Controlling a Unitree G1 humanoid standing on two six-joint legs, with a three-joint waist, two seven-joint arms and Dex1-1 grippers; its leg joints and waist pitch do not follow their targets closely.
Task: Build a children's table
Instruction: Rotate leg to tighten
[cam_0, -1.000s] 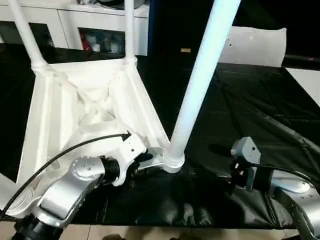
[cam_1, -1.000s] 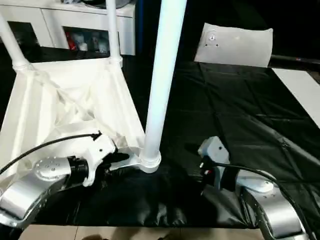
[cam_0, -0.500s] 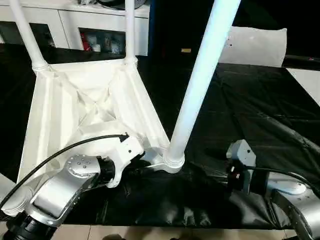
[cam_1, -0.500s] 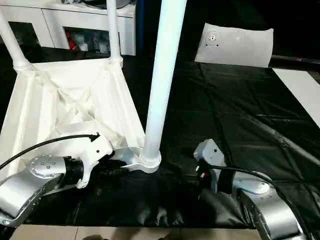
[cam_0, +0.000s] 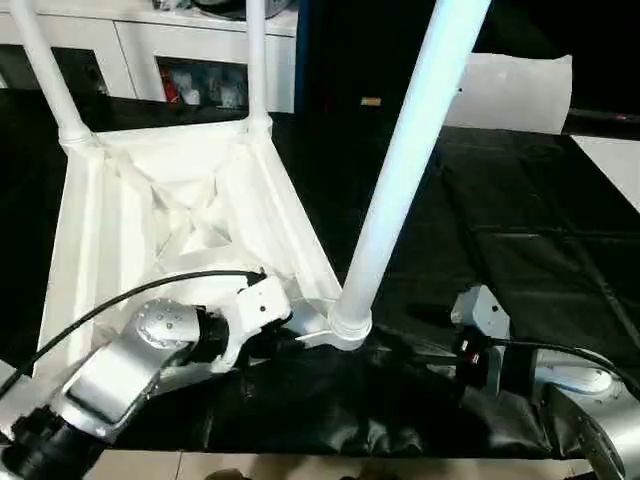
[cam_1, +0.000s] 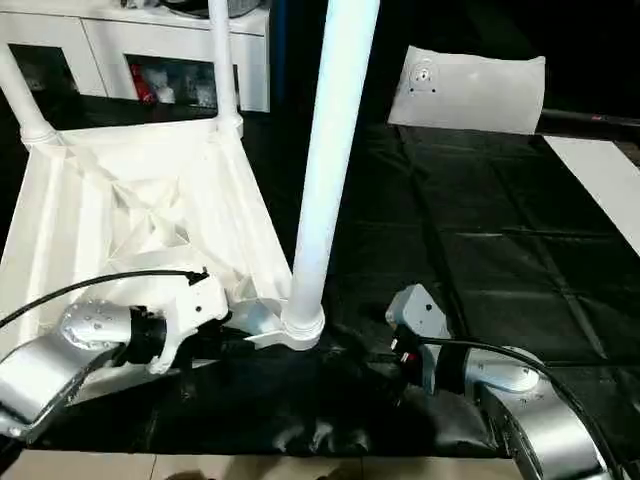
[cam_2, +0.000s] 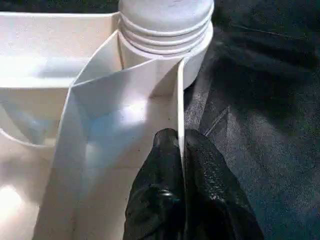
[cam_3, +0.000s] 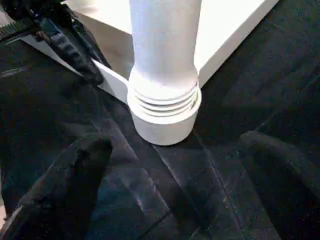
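The white tabletop (cam_0: 170, 210) lies underside up on the black cloth, its ribs showing. Two legs stand in its far corners (cam_0: 40, 70) (cam_0: 256, 60). A third leg (cam_0: 400, 180) rises from the near right corner socket (cam_0: 348, 325). My left gripper (cam_2: 181, 150) is shut on the tabletop's thin rim wall (cam_2: 179, 100), just beside that socket. My right gripper (cam_3: 175, 142) is open and low over the cloth. One of its fingers (cam_3: 75, 175) lies on each side of the leg's threaded base (cam_3: 164, 105), apart from it.
A white cabinet (cam_0: 140, 50) with glass doors stands behind the table. A white flat bag (cam_1: 470, 90) lies at the back right and a white panel (cam_1: 600, 180) at the right edge. The black cloth bunches in folds (cam_0: 330, 420) along the front edge.
My right gripper has sunk a little and drawn closer to the near leg's base. My left forearm has stayed at about the same height while its grip on the rim holds.
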